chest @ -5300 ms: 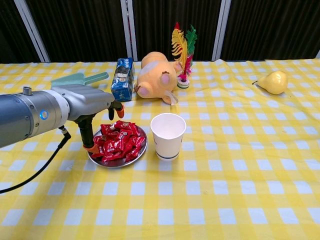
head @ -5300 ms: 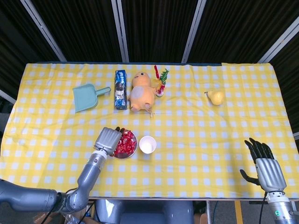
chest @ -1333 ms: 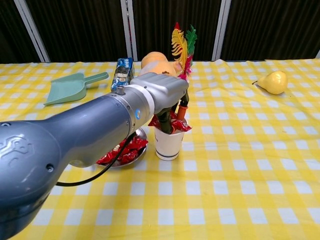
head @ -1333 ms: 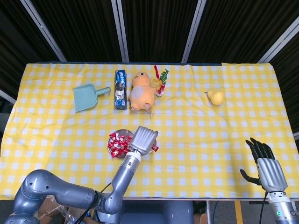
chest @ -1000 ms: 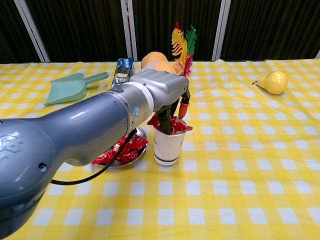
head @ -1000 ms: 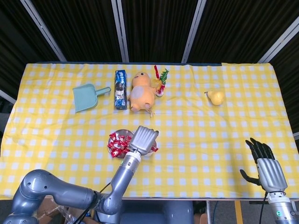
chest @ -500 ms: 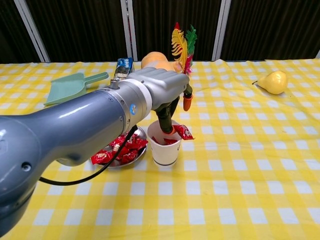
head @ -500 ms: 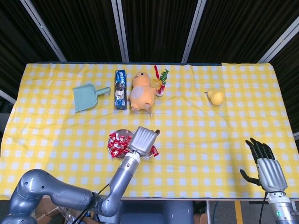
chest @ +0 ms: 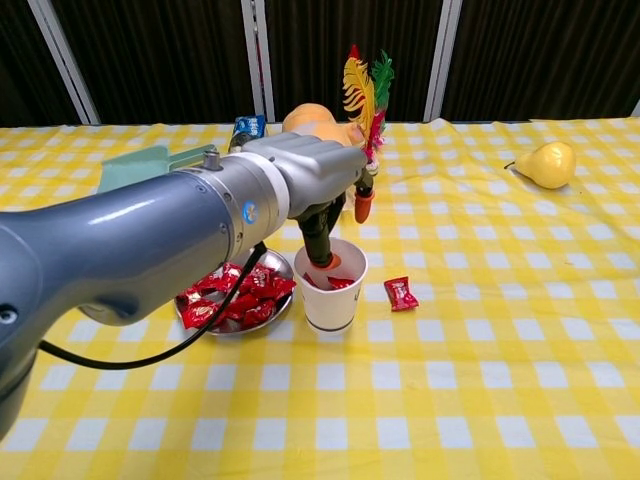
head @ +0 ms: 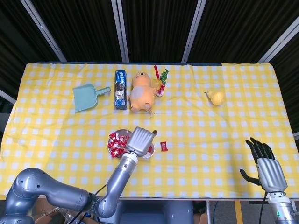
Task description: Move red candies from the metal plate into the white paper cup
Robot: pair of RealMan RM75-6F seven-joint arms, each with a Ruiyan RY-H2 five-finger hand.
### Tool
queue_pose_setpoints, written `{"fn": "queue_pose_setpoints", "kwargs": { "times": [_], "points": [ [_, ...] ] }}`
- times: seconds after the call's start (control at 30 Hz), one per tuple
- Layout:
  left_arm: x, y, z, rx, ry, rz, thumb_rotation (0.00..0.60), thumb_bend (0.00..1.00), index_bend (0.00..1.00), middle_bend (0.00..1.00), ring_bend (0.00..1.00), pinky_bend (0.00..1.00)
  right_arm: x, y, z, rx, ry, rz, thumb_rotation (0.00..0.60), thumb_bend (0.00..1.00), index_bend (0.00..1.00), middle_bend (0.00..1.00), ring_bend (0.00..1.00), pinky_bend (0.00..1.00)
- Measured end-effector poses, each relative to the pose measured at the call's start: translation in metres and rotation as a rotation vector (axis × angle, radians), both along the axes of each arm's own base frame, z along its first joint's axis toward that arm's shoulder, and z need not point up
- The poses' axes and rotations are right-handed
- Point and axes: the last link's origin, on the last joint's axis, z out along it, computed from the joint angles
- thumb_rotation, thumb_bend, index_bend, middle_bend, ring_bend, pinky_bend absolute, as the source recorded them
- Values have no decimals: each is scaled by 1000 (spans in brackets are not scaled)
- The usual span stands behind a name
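Note:
The white paper cup [chest: 331, 295] stands right of the metal plate [chest: 275, 263], with red candies [chest: 342, 283] showing inside it. More red candies [chest: 232, 297] lie heaped on the plate [head: 122, 132]. One red candy [chest: 401, 293] lies on the cloth right of the cup [head: 150, 151], seen also as a candy [head: 164, 146] in the head view. My left hand [chest: 310, 175] hovers over the cup with fingers pointing down and apart, holding nothing; the head view shows that hand [head: 139, 140] covering most of the cup. My right hand [head: 264, 169] rests open near the table's front right corner.
At the back stand a teal dustpan [head: 86, 97], a blue box [head: 120, 89], an orange plush toy [head: 139, 92] and a feather shuttlecock [chest: 364, 95]. A yellow pear [head: 216, 97] lies at the back right.
My left hand let go of its candies over the cup and drew back slightly left. One candy slid off the cup's rim onto the cloth to its right. The right hand stayed still.

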Motion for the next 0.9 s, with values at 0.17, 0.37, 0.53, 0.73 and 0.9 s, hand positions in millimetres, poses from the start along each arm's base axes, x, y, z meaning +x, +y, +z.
{"fn": "queue_pose_setpoints", "kwargs": {
  "times": [0.17,0.37,0.53,0.73,0.9],
  "points": [
    [3,1,6,5,-23,0,600,264,331,511,839,958,0,0,0,0,0,0,600,341,0,0,0,0],
    [4,0,13,1,-43,-1,600,228,329,469,839,958,0,0,0,1,0,-1,600,341,0,0,0,0],
    [-3,-3,23,-2,-44,16,600,168,281,355,839,958,0,0,0,1,0,-1,600,341,0,0,0,0],
    [-30,-1,41,-2,36,83,600,149,261,302,838,958,0,0,0,1,3,1,600,341,0,0,0,0],
    [-63,1,52,-12,101,165,600,149,260,300,838,958,0,0,-1,2,4,-1,600,341,0,0,0,0]
  ]
}}
